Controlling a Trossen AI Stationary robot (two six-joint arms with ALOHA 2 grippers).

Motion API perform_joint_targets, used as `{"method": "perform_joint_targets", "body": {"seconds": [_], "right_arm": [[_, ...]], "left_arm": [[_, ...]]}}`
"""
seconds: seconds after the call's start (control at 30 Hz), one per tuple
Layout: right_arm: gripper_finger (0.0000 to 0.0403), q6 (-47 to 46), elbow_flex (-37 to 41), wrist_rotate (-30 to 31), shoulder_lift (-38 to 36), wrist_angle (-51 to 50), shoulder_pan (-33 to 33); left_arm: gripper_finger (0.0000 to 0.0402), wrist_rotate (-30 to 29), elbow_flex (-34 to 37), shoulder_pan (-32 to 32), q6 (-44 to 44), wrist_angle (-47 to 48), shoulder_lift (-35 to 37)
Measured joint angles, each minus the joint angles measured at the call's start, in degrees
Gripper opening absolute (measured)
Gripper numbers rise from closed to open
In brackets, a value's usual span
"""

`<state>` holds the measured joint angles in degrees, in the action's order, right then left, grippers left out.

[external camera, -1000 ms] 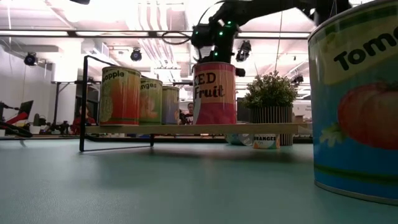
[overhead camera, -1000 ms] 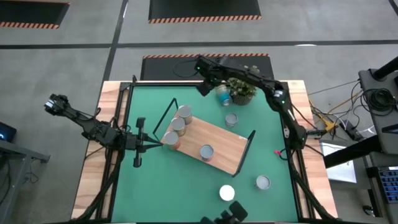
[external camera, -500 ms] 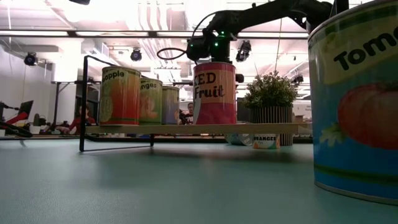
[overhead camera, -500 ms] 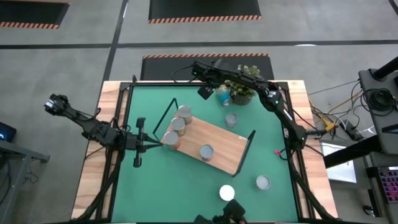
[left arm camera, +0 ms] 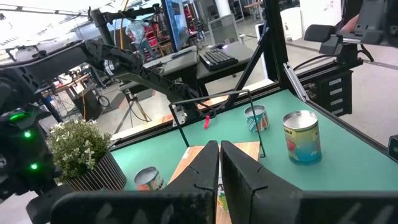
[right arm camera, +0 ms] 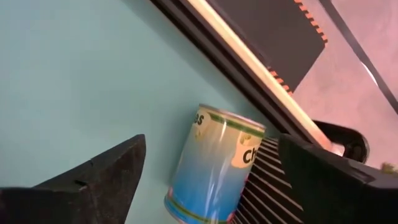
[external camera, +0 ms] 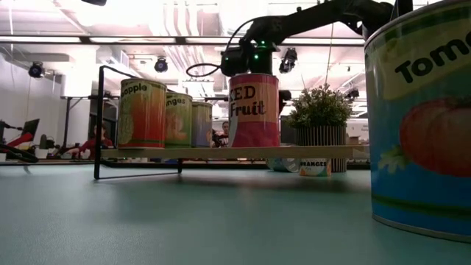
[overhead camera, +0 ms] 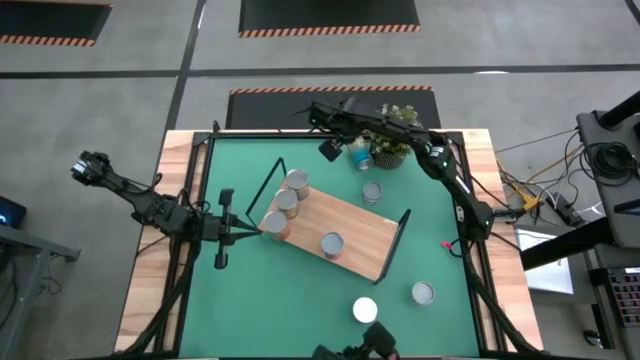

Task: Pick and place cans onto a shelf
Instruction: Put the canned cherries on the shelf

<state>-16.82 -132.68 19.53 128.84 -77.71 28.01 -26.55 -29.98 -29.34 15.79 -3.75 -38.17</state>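
Observation:
The shelf (overhead camera: 350,228), a light-wood board with black wire ends, lies mid-mat and carries several cans; three stand in a row (overhead camera: 287,200) and one stands apart (overhead camera: 332,244). The low view shows them side by side (external camera: 142,112), the fruit can (external camera: 254,110) nearest. My right gripper (right arm camera: 211,142) hovers at the far edge, open wide, with a blue-labelled can (right arm camera: 214,165) between and beyond its fingers, beside the plant pot (overhead camera: 360,155). Left of the shelf, my left gripper (overhead camera: 225,232) is shut on nothing (left arm camera: 214,146).
A potted plant (overhead camera: 390,145) stands at the far edge against the blue can. Loose cans sit on the green mat (overhead camera: 240,300): one (overhead camera: 372,191) behind the shelf, two near the front (overhead camera: 423,292) (overhead camera: 364,310). A tomato can (external camera: 423,125) fills the low view's right.
The right gripper's fingers have spread wide. Its forearm has swung slightly, staying over the far edge by the plant. The left arm and the cans on the shelf have not moved.

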Motion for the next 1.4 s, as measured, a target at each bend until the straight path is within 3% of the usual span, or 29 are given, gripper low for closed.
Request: {"method": "perform_joint_targets", "body": {"seconds": [0.8, 0.93, 1.07, 1.4], "right_arm": [[0.0343, -0.43, 14.5, 3.05, -0.09, 4.9, 0.0], [0.0337, 0.91, 14.8, 2.48, -0.13, 5.43, 0.0], [0.0331, 2.49, 13.79, -2.1, -0.37, 6.46, -0.36], [0.0329, 1.48, 8.63, -0.58, -0.09, 6.0, -1.22]], "left_arm": [[0.0, 0.0, 0.0, -0.02, 0.11, 0.02, 0.0], [0.0, 0.0, 0.0, 0.0, 0.13, 0.0, 0.0], [0.0, 0.0, 0.0, 0.0, 0.15, 0.0, 0.0], [0.0, 0.0, 0.0, -0.01, 0.17, 0.12, 0.0]]}}
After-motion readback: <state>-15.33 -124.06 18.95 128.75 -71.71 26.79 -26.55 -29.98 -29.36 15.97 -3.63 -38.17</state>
